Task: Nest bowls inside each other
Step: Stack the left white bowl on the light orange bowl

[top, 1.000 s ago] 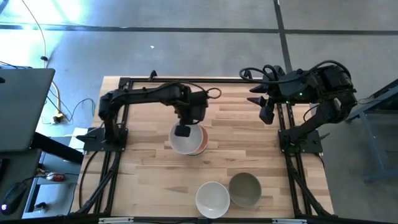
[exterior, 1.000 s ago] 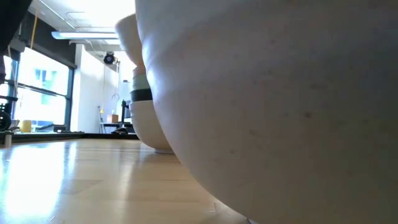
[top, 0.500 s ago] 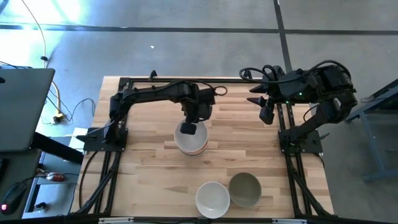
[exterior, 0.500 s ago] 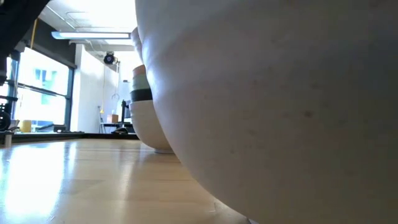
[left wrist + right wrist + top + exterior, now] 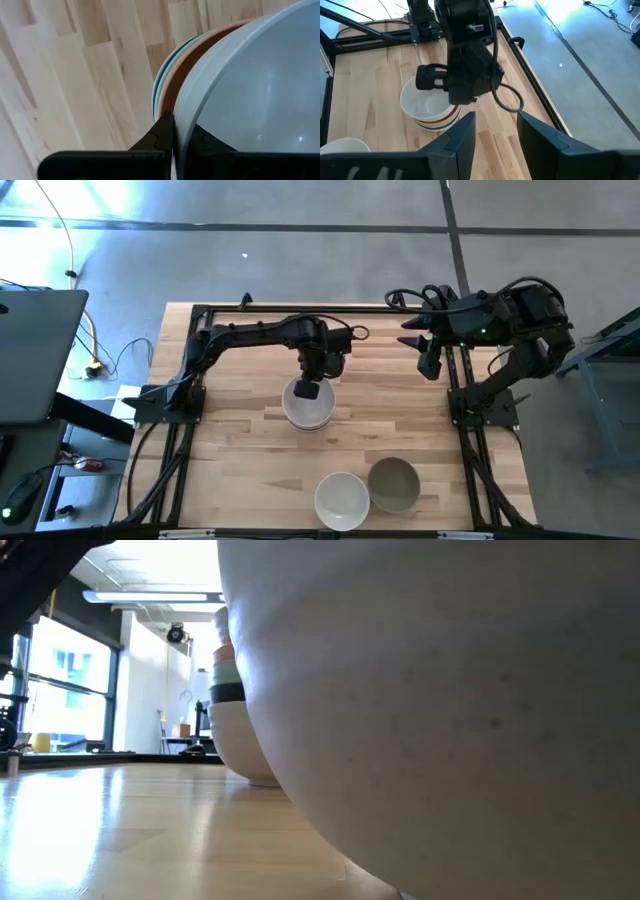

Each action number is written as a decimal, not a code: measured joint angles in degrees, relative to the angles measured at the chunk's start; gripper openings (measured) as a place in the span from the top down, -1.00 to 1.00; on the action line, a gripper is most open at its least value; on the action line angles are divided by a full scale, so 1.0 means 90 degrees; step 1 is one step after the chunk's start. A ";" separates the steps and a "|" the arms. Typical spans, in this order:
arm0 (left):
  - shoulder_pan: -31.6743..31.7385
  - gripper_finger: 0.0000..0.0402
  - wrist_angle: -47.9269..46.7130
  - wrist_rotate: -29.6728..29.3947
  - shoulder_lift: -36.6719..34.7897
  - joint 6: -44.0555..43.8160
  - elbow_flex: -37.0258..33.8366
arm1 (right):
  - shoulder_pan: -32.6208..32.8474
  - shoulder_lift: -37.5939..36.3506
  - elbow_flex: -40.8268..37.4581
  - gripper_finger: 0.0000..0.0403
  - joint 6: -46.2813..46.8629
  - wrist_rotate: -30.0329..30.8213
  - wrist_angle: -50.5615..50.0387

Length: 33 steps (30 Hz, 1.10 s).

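Observation:
A stack of nested bowls stands mid-table, resting on its white bottom bowl; black, mint and peach rims show above it. A white bowl sits on top of it, inside the peach-orange bowl. My left gripper is over the stack's far edge, shut on that top bowl. Another white bowl and the olive-grey bowl stand side by side by the near edge. My right gripper waits open, high at the far right. My left gripper pinches the top white bowl's rim, one finger outside the wall and the other inside the hollow. The fingers come from above, pointing down. The bowl sits about level in the peach-orange bowl below it.
The near white bowl stands right before the low camera and fills most of its view. Black arm frames run along the table's left and right sides. Bare wood lies left of the near bowls and between them and the stack.
My left gripper moved a little toward the table's right and down, still shut on the white bowl. The bowl, held tilted and off to the left above the stack, came down level into the peach-orange bowl and now covers it from above.

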 joint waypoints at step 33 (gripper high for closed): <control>0.0046 0.78 0.0044 -0.0367 0.0229 0.0197 -0.0002 | -0.0002 0.0000 0.0000 0.32 -0.0065 -0.0090 -0.0002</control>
